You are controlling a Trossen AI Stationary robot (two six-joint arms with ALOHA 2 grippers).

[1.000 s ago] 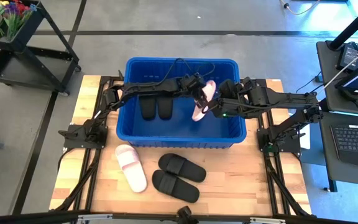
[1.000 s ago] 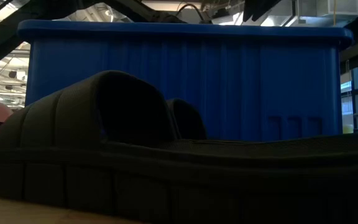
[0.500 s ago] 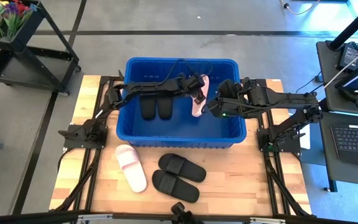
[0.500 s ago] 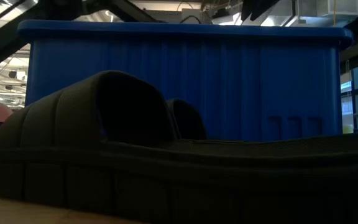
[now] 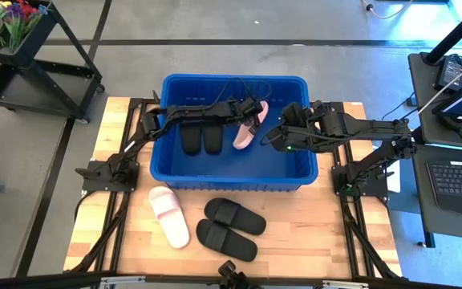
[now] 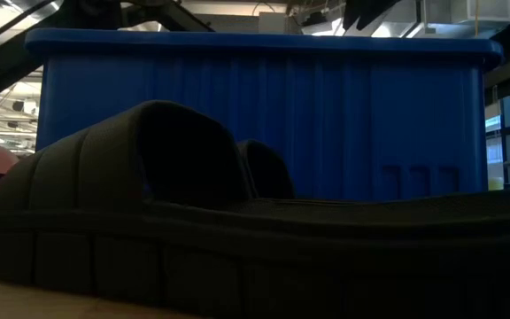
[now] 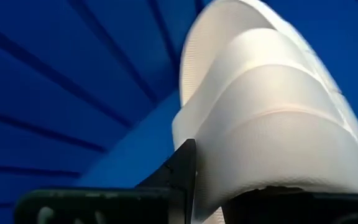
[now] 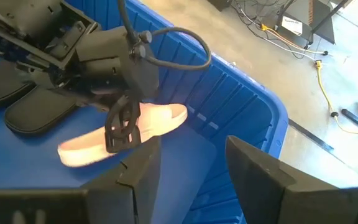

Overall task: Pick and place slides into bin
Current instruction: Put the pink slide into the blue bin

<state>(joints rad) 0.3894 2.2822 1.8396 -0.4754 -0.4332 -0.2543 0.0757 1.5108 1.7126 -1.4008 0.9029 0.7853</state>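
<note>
Slides first: you've got one pale pink slide (image 5: 245,130) held up inside the bin (image 5: 295,172) by your left gripper (image 5: 253,113), fingers clamped on its strap. In the left wrist view that slide (image 7: 272,118) fills most of the picture with the blue wall behind it, and one finger (image 7: 180,171) is pressed against the strap's edge. It's hanging tilted, not lying flat on the bin floor.

One black pair (image 5: 201,140) already sits in the bin, side by side, just left of the held slide.

Your right gripper (image 5: 272,136) is over the bin too, close beside the pink slide but not touching it, fingers spread apart with nothing between them. You can see that gap clearly in the right wrist view, with the left gripper (image 8: 122,129) and the slide (image 8: 126,134) beyond it.

Out on the wooden table (image 5: 311,225) in front of the bin: the other pale slide (image 5: 169,215) and the second black pair (image 5: 230,226), lying near each other. The low view is mostly one of those black slides (image 6: 237,230) right up close, with the bin wall (image 6: 326,115) behind.
</note>
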